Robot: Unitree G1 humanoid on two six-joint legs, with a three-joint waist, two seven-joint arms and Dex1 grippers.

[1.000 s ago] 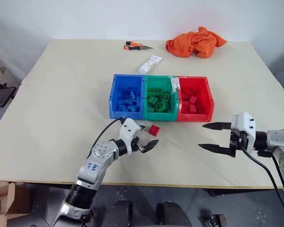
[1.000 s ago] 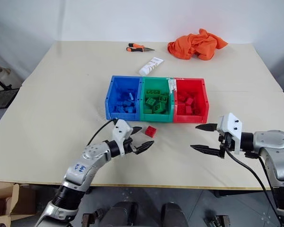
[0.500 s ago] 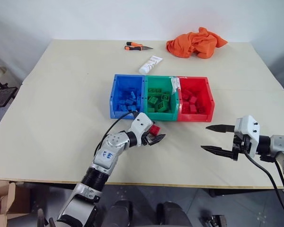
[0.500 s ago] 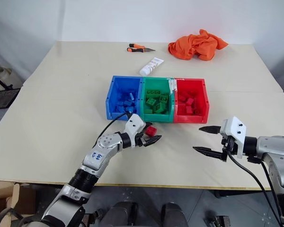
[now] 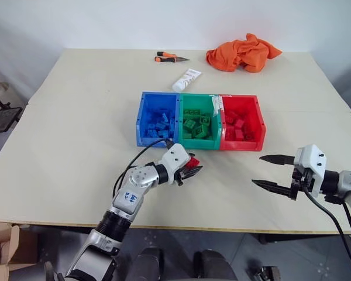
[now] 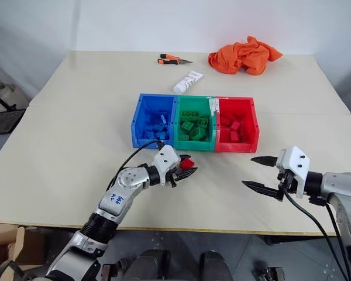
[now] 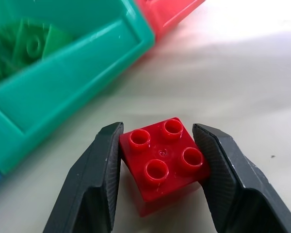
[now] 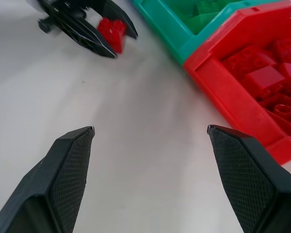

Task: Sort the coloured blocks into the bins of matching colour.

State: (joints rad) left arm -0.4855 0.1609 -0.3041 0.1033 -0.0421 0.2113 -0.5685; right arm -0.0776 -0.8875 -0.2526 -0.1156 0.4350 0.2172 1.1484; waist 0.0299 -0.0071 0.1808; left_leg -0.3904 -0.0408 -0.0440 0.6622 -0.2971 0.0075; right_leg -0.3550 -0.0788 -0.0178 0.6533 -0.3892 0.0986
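One red block (image 7: 162,162) sits clamped between the two black fingers (image 7: 94,184) of the left gripper (image 5: 191,170), studs facing the wrist camera, each finger pressed against an opposite corner of it. The block is held just in front of the green bin (image 5: 198,122), near that bin's front wall and a little toward its blue neighbour. The green bin is the middle of three in a row: the blue bin (image 5: 157,119) touches its left side and the red bin (image 5: 241,122) touches its right side, and each holds a heap of blocks of its own colour. The right gripper (image 5: 273,174) hangs well to the right of the green bin, in front of and past the red bin's outer corner, its jaws spread wide with nothing between them.

The bins stand on a cream table (image 5: 76,129). Behind the green bin lies a white tube (image 5: 185,79); farther back are orange-handled pliers (image 5: 169,57) and, to the right of them, a crumpled orange cloth (image 5: 243,52). A pale wall rises beyond the table, and a cardboard box (image 5: 3,252) sits on the floor far to the left of and nearer than the green bin.

A second earlier the left jaws stood open short of the block, which lay on the table; they have since closed on it. The right gripper has hardly shifted.
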